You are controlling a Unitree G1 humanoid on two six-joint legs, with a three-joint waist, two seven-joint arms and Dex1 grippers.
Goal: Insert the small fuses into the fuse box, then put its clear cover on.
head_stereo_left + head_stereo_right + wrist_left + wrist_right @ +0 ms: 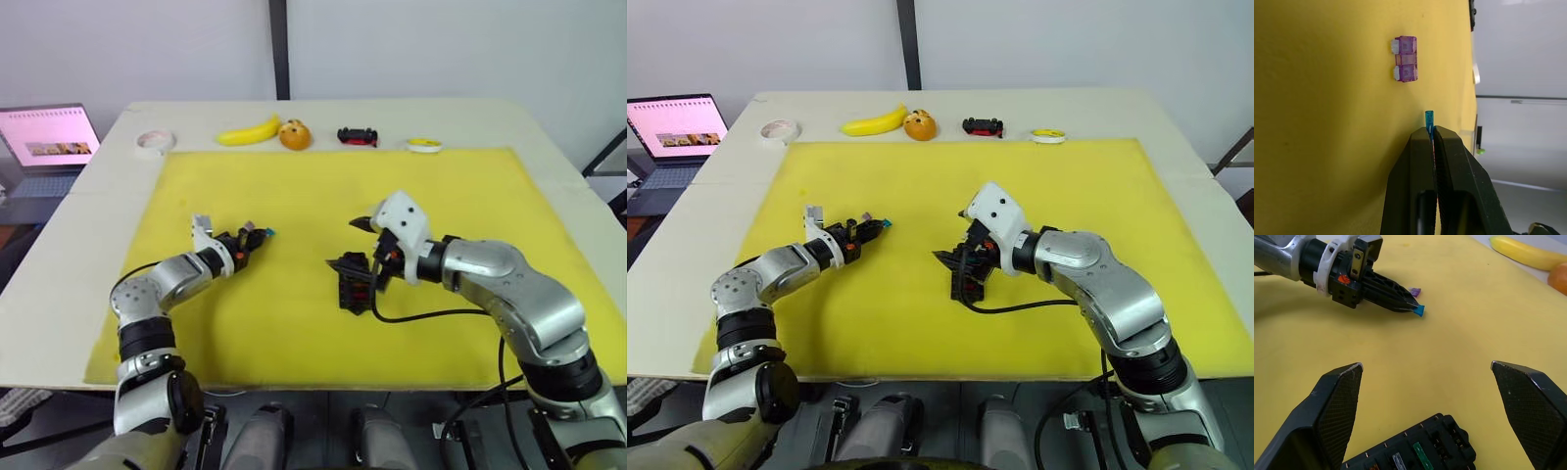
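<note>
Right gripper (1427, 374), released wide, hangs just above the fuse box (1415, 450), which already holds green, grey and orange fuses; some slots are empty. Left gripper (1431, 134) pinches a teal fuse (1429, 119), with a purple fuse (1405, 58) lying near on the yellow mat (1327, 122). Cover not yet fitted, I judge.

Bright, even light from above; soft shadows on the yellow mat (323, 323); left wrist view's near claw (1432, 134) slightly blurred.
</note>
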